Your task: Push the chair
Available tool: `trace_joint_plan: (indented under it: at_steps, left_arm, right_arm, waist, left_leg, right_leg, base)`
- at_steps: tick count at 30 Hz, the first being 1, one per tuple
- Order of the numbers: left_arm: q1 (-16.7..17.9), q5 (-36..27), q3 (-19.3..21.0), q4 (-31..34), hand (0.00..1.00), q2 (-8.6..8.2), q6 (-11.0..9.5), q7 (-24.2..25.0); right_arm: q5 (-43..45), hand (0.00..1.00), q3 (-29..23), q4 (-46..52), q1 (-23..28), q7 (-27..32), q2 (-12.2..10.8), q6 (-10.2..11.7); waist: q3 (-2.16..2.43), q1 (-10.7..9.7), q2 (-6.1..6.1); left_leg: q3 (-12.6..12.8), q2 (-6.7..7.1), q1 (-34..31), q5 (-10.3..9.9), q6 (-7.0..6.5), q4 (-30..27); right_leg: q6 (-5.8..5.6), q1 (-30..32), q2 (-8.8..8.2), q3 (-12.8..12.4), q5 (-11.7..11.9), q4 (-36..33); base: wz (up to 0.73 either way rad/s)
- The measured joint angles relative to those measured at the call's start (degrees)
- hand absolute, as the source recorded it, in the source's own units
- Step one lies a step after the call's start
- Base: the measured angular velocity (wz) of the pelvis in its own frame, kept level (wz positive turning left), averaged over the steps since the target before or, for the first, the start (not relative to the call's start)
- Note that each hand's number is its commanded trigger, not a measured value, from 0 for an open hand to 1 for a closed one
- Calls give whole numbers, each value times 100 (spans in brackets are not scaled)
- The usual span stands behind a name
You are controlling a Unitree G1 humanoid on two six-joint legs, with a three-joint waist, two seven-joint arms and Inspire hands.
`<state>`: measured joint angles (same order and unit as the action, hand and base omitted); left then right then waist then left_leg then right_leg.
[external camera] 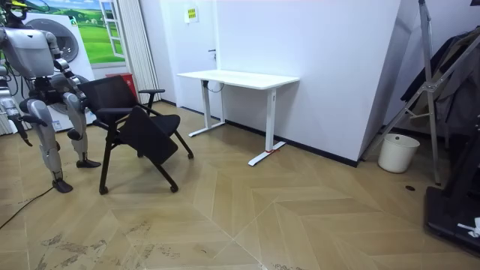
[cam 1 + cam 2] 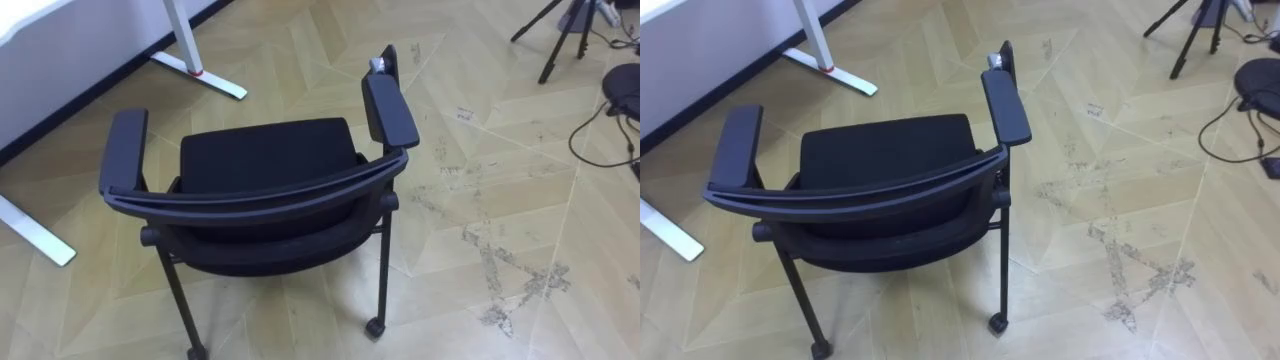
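Black chair (image 2: pixel 270 165) with padded armrests, a curved backrest and small castors: it is standing on the scuffed herringbone wooden floor (image 2: pixel 480 190), its backrest turned towards the robot and its seat facing the white desk (image 1: pixel 240 78). The desk's white foot is lying just beyond the chair at the eye view's upper left. The robot is standing upright directly behind the chair, at the room view's left. Its right hand (image 1: pixel 10 112) is hanging by its side and its left hand (image 1: pixel 73 91) is sitting low near the backrest; whether either is wide or closed cannot be told. A dark tripod (image 2: pixel 560 40) is standing well apart on the robot's right, and a white bucket (image 1: pixel 398 152) is sitting by the far wall.
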<state>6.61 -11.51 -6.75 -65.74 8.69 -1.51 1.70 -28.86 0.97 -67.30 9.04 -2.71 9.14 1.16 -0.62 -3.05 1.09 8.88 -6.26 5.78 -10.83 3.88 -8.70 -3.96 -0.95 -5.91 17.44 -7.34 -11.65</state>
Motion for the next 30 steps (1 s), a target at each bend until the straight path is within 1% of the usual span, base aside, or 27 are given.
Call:
trace_joint_plan:
  at_steps: [6,9,13,18,21,24,26,27,29,30]
  left_arm:
    - [6,4,5,-1,0,-5,6,12]
    - [12,4,12,0,0,-11,32,35]
    - [14,1,158,-1,0,-24,72,144]
    - [21,-3,215,-1,0,-24,77,179]
    - [19,-18,210,-5,0,-24,129,175]
    - [30,3,222,-9,0,-34,141,110]
    - [92,137,415,-8,0,-87,141,72]
    - [119,234,539,-8,0,-122,140,-37]
    - [175,261,614,9,0,-126,140,-227]
    - [176,326,649,14,0,-126,138,-376]
  right_arm:
    - [68,0,-17,2,15,3,0,0]
    - [150,0,-43,-7,8,5,0,-19]
    - [222,0,-190,-9,-8,1,-10,-139]
    - [235,0,-237,-20,-11,1,-16,-184]
    - [188,0,-235,-28,-9,5,-23,-209]
    - [219,0,-361,-29,7,14,-59,-209]
    - [236,0,-477,-28,28,19,-94,-211]
    - [225,0,-473,-28,44,30,-99,-210]
    - [228,0,-464,-29,47,59,-99,-210]
    - [233,0,-466,-30,55,86,-99,-209]
  waist:
    - [30,-3,20]
    - [31,1,24]
    - [24,2,9]
    - [6,2,-15]
    - [-3,-7,-28]
    - [-6,-26,-32]
    - [2,-11,-10]
    - [8,-10,-12]
    - [18,-11,-32]
    - [36,-16,-27]
  left_leg:
    - [33,0,6,0,0,-2]
    - [31,0,37,0,0,-1]
    - [32,-1,45,0,0,0]
    - [31,-3,52,0,0,-1]
    - [31,-4,63,0,0,0]
    - [33,-6,77,0,0,6]
    - [34,-6,81,0,0,10]
    - [34,-6,86,0,0,10]
    - [32,-6,92,0,0,6]
    - [32,-6,94,0,0,6]
  right_leg:
    - [0,-5,-1,-2,0,-3]
    - [0,-27,0,-11,0,-12]
    - [1,-31,0,-17,0,-28]
    - [2,-28,-3,-14,-1,-51]
    - [6,-30,-5,-15,-4,-65]
    - [8,-26,-6,-25,-17,-75]
    - [12,-27,-6,-21,-25,-75]
    - [13,-33,-6,-17,-27,-75]
    - [15,-34,-4,-18,-27,-75]
    - [17,-35,-3,-8,-29,-75]
  base:
    - [0]
    - [0]
    - [0]
    - [0]
    - [0]
    - [0]
    - [0]
    - [0]
    - [0]
    - [0]
